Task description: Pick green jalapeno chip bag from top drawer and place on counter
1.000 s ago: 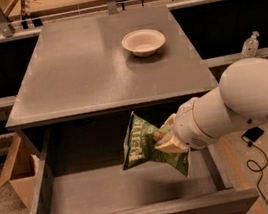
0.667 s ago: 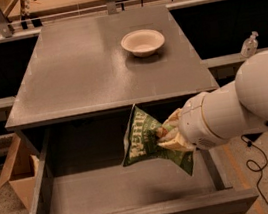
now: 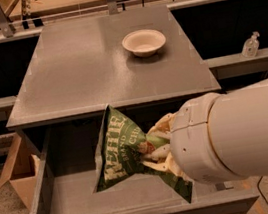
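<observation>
green jalapeno chip bag (image 3: 118, 149): pinched at its crumpled right side, hanging upright over the open top drawer (image 3: 68, 200), top corner near the worktop edge | gripper (image 3: 153, 150): clamped on the bag, likely to carry it clear of the low drawer sides | worktop (image 3: 88, 70): front area suits the set-down; white bowl (image 3: 144, 42) back right, well apart

The hand (image 3: 157, 154) grips the green jalapeno chip bag (image 3: 117, 152) above the top drawer (image 3: 68, 200) — counter (image 3: 82, 66) behind.
</observation>
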Tool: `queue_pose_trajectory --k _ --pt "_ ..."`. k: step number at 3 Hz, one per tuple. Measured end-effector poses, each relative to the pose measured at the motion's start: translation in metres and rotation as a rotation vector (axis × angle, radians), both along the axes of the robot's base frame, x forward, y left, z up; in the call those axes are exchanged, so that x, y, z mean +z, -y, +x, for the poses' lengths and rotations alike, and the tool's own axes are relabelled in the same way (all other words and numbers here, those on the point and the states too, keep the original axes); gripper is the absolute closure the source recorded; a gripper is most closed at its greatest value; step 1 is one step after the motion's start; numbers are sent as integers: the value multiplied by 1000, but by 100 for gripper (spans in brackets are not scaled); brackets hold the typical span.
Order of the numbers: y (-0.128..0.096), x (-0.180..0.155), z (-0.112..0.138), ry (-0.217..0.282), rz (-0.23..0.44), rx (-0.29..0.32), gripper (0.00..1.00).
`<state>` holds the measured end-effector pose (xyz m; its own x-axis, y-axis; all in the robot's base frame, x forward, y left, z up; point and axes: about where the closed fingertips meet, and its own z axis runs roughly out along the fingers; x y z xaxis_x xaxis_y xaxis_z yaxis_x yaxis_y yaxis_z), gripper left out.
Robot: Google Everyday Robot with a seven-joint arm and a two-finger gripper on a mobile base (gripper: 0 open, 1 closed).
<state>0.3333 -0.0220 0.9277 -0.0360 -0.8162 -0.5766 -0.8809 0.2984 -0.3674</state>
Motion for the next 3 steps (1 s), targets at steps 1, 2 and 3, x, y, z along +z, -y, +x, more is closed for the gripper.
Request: queue_pose_trajectory --k 1,2,3 --pt "0 0 0 0 0 0 100" --pt "13 -5 27 13 30 -15 100" --pt "41 -19 64 20 88 -49 100"
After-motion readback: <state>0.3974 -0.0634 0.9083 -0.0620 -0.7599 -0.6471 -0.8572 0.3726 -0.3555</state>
